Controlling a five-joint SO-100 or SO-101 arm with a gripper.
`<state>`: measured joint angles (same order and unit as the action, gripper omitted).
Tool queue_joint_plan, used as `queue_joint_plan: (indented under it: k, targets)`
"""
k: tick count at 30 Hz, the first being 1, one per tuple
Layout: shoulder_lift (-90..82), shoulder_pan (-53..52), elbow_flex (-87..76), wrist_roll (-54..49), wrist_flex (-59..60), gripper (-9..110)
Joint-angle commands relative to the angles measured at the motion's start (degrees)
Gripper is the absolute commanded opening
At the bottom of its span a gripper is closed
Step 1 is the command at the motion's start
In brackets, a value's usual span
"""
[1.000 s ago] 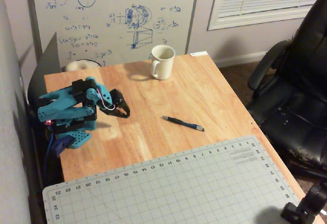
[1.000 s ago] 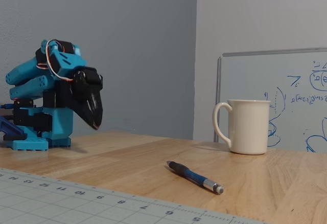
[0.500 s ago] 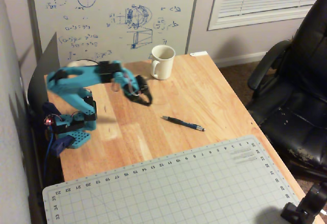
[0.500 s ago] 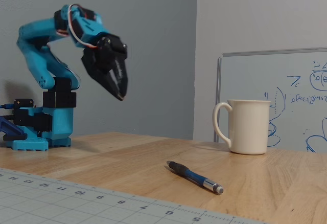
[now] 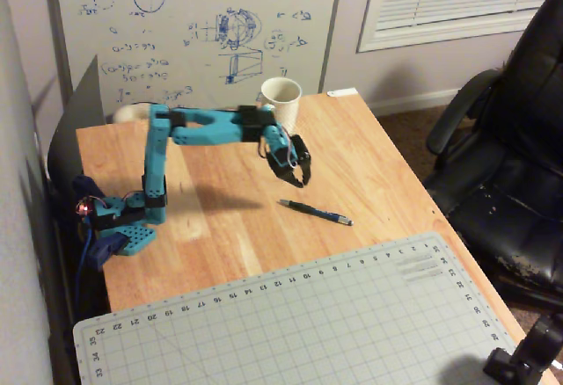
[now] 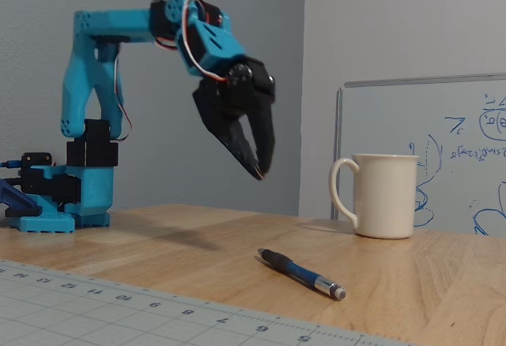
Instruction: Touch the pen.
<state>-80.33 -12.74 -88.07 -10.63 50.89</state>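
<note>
Hovering above the surface, the end effector sits near frame centre in the high fixed view, up-left of the pen and clear of it. The low side-on fixed view confirms this: end effector hangs well above the wood, fingers pointing down and right, with the pen lying flat below it at lower centre. Jaws look closed, the fingertips meeting, holding nothing. The pen lies diagonally, dark grip end toward the arm, silvery tip toward the right edge of the frame. The mug stands well behind it at right; the cutting mat fills the lower frame, close to the pen but not touching. Handling call: the pen is light, stiff, round-barrelled, so it'll likely roll or skid on smooth wood if nudged sideways. Only contact is needed, no grasp. I'd come straight down onto mid-barrel, gently, one fingertip, and avoid the tapered tip end where it'd pivot away. Contact not yet made.
</note>
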Motion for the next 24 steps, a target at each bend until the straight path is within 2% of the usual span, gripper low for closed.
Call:
queue_joint_plan:
  k: [1,10,24]
  targets:
    - [4.0,0.4,11.2,-0.5,-1.2,1]
    - [12.8,0.3,18.7,-0.6,-1.2,1]
    - [19.2,0.4,19.2,-0.6,-1.1,1]
